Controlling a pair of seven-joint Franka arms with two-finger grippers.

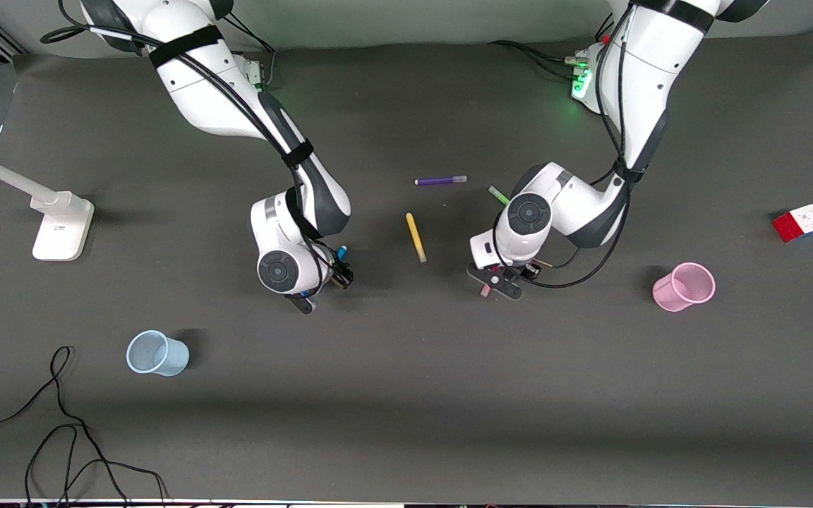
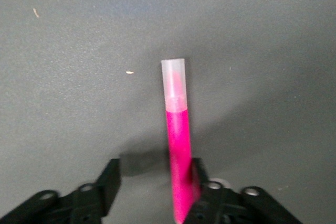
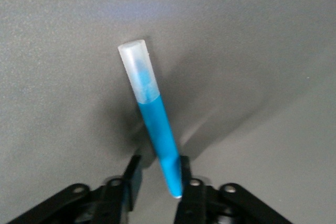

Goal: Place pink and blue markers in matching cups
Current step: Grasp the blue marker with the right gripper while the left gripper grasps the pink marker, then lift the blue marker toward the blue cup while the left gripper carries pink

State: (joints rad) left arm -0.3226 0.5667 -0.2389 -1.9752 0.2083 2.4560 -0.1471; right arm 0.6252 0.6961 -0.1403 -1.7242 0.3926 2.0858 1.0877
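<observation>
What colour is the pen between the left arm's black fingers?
Magenta pink with a pale, see-through cap end. The pink marker shows best in the left wrist view.

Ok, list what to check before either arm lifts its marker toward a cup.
1. pink marker sits inside the left gripper: ok.
2. Left gripper closed on the pink marker: not ok; one finger stands apart from it, the other touches it.
3. blue marker lined up in the right gripper: ok.
4. Right gripper's hold firm enough to lift: cannot tell.
5. pink cup upright, mouth open, toward the left arm's end of the table: ok.
6. blue cup upright, mouth open, toward the right arm's end: ok.
</observation>
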